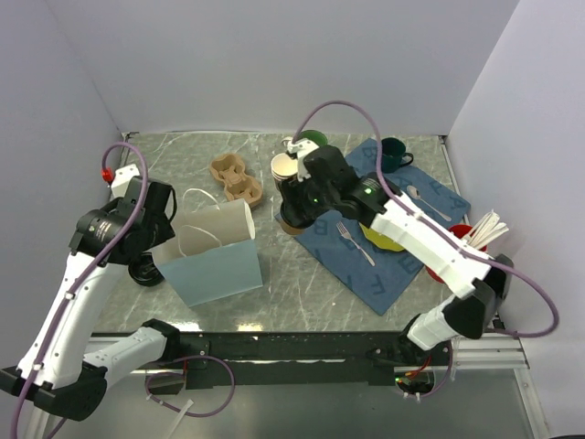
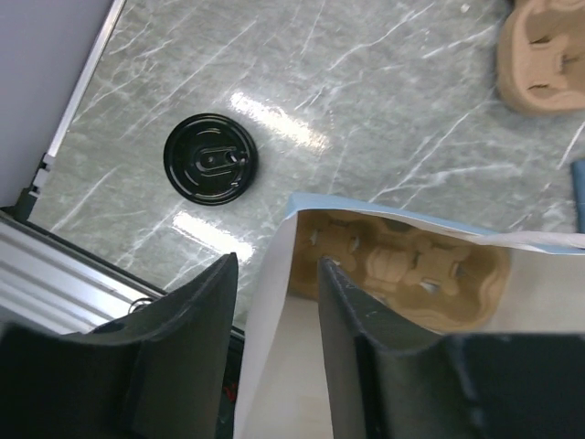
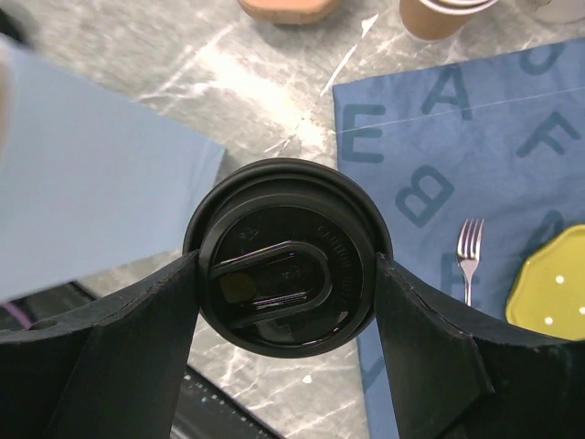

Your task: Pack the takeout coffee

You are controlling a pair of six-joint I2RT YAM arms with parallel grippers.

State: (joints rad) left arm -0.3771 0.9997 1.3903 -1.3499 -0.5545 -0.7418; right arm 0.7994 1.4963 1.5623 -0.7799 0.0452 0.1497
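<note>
The takeout coffee (image 3: 288,270), a brown paper cup (image 1: 292,225) under a black lid, sits between the fingers of my right gripper (image 3: 288,274), which is shut on the cup just below the lid's rim. It hangs at the blue cloth's left edge, right of the light blue paper bag (image 1: 215,261). My left gripper (image 2: 274,320) is open and straddles the bag's left wall (image 2: 265,302); one finger is outside and one inside. A moulded cup carrier (image 2: 411,274) lies inside the bag.
A loose black lid (image 2: 210,158) lies left of the bag. Behind it are a second carrier (image 1: 236,178), stacked lidless cups (image 1: 285,165) and two green mugs (image 1: 311,139). The blue cloth (image 1: 411,265) holds a fork (image 1: 355,242), a spoon (image 1: 425,201) and a yellow plate (image 1: 379,236).
</note>
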